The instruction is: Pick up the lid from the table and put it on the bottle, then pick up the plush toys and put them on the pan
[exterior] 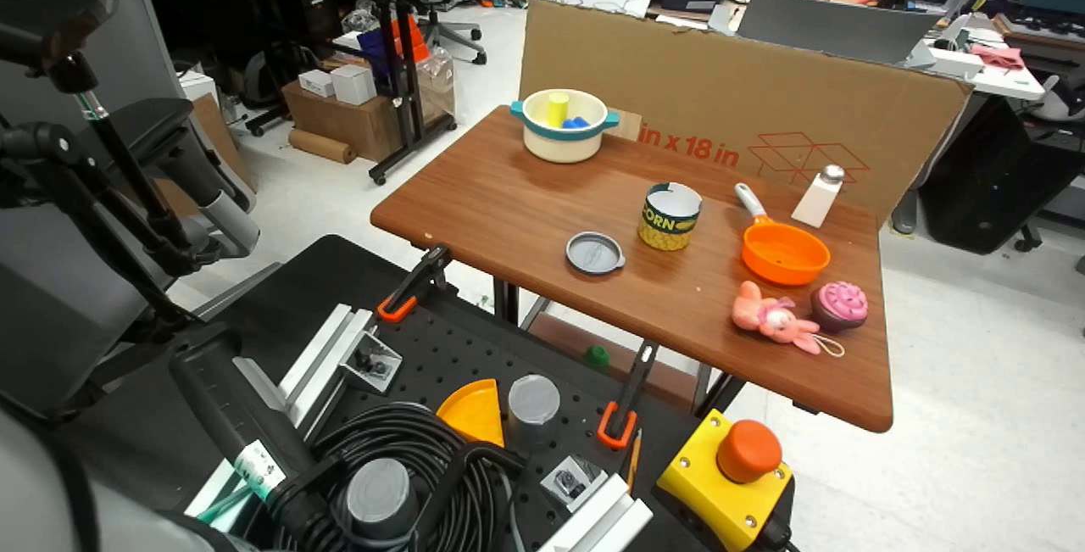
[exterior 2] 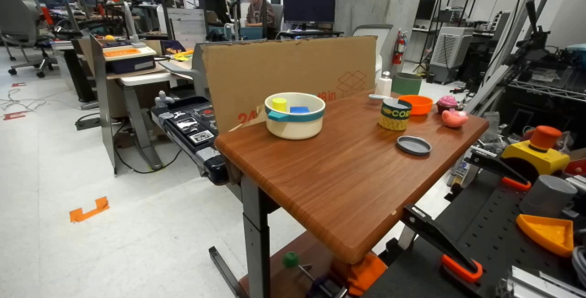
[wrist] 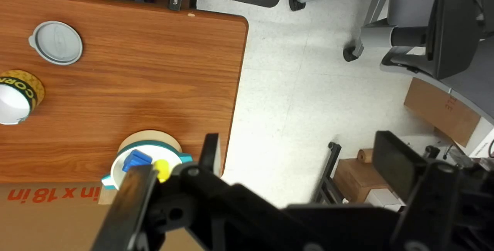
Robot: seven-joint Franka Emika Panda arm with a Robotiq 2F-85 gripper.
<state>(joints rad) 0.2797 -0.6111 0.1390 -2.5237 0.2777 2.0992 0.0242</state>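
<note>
1. wrist view: the hand (wrist: 297,139) is standing wide and holding nothing, presumably ready to grip.
2. at its ten o'clock the lid (wrist: 58,44) is lying flat on the counter (wrist: 154,69), its tab (wrist: 32,42) probably offering an edge.
3. in an exterior view, the bottle (exterior: 670,220) is standing capped at the lid's two o'clock.
4. there, the pan (exterior: 786,253) is sitting near the pink rabbit (exterior: 775,317) (six o'clock) and round toy (exterior: 839,306) (between four and five), presumably for short carries.
</note>
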